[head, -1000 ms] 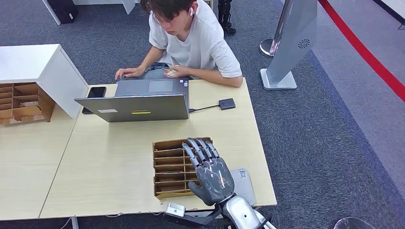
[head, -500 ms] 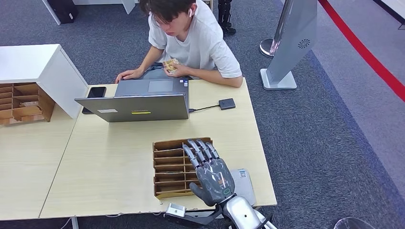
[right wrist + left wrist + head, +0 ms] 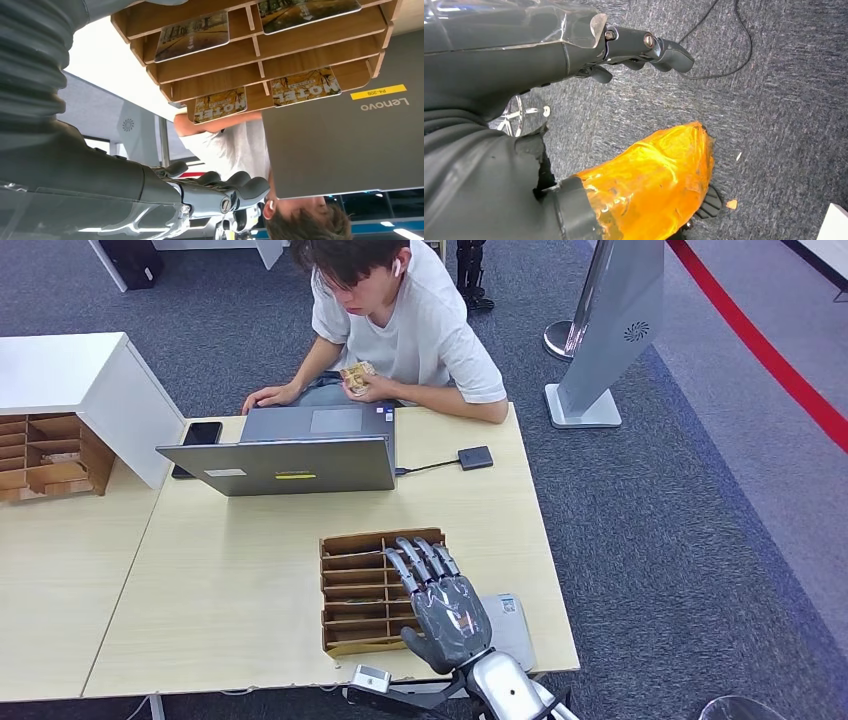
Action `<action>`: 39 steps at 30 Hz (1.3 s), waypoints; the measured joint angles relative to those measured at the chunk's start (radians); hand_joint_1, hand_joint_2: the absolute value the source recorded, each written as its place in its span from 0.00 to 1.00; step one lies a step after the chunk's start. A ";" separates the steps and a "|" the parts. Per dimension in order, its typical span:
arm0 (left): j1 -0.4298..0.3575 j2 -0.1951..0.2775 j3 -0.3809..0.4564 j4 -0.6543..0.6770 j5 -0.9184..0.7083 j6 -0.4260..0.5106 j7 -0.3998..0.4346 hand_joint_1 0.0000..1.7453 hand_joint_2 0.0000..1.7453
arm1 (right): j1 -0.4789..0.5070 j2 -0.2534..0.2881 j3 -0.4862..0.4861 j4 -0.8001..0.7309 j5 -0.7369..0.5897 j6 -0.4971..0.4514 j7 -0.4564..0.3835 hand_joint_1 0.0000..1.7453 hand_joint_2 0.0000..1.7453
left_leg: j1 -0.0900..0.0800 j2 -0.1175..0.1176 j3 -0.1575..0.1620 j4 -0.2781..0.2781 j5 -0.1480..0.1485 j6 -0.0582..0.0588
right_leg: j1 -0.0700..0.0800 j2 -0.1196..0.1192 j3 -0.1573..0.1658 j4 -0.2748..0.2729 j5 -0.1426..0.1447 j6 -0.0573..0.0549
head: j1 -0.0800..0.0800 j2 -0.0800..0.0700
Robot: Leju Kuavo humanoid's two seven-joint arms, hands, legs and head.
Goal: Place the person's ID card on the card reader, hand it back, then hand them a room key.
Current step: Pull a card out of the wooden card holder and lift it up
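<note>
My right hand [image 3: 443, 606] hovers flat over the near right part of the wooden card rack [image 3: 352, 590], fingers stretched out and holding nothing. In the right wrist view the rack [image 3: 260, 50] carries room key cards [image 3: 220, 105] printed MOTEL, and my right hand's fingers [image 3: 240, 186] are empty. The person [image 3: 400, 320] sits behind the laptop and holds a yellowish card [image 3: 355, 375] at chest height. A small black card reader [image 3: 475, 457] lies on the table, wired to the laptop. My left hand [image 3: 644, 47] hangs over the carpet, holding nothing.
An open grey laptop [image 3: 285, 465] stands between me and the person, a black phone [image 3: 200, 435] beside it. A flat grey device [image 3: 512, 625] lies by the table's near edge. A second wooden rack [image 3: 50, 455] and a white box [image 3: 70, 370] are at the far left.
My right hand has sunk slightly. The person has tilted the card up in the hand.
</note>
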 joint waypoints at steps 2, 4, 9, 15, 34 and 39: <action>0.000 0.000 0.000 0.000 0.000 0.000 0.000 0.00 0.00 | 0.000 0.000 0.000 0.002 0.000 0.000 0.000 0.00 1.00 | 0.000 0.000 0.000 0.000 0.000 0.000 | 0.000 0.000 0.000 0.000 0.000 0.000 | 0.000 0.000; 0.000 0.000 0.000 0.000 0.000 0.000 0.000 0.00 0.00 | 0.000 0.000 0.000 0.003 0.000 0.000 0.000 0.00 1.00 | 0.000 0.000 0.000 0.000 0.000 0.000 | 0.000 0.000 0.000 0.000 0.000 0.000 | 0.000 0.000; 0.000 0.000 0.000 0.000 0.000 0.000 0.000 0.00 0.00 | 0.000 0.000 0.000 0.004 0.000 0.000 0.001 0.01 1.00 | 0.000 0.000 0.000 0.000 0.000 0.000 | 0.000 0.000 0.000 0.000 0.000 0.000 | 0.000 0.000; 0.000 0.000 0.000 0.000 -0.003 0.000 0.000 0.00 0.00 | 0.000 0.000 -0.003 0.012 -0.001 0.008 0.007 0.21 1.00 | 0.000 0.000 0.000 0.000 0.000 0.000 | 0.000 0.000 0.000 0.000 0.000 0.000 | 0.000 0.000; 0.000 0.000 0.000 0.000 -0.010 -0.002 -0.003 0.00 0.00 | -0.001 0.000 -0.023 0.024 -0.003 0.018 0.019 0.40 1.00 | 0.000 0.000 0.000 0.000 0.000 0.000 | 0.000 0.000 0.000 0.000 0.000 0.000 | 0.000 0.000; 0.000 0.000 0.000 0.000 -0.014 -0.003 -0.003 0.00 0.00 | -0.002 0.001 -0.026 0.029 -0.006 0.025 0.023 0.40 1.00 | 0.000 0.000 0.000 0.000 0.000 0.000 | 0.000 0.000 0.000 0.000 0.000 0.000 | 0.000 0.000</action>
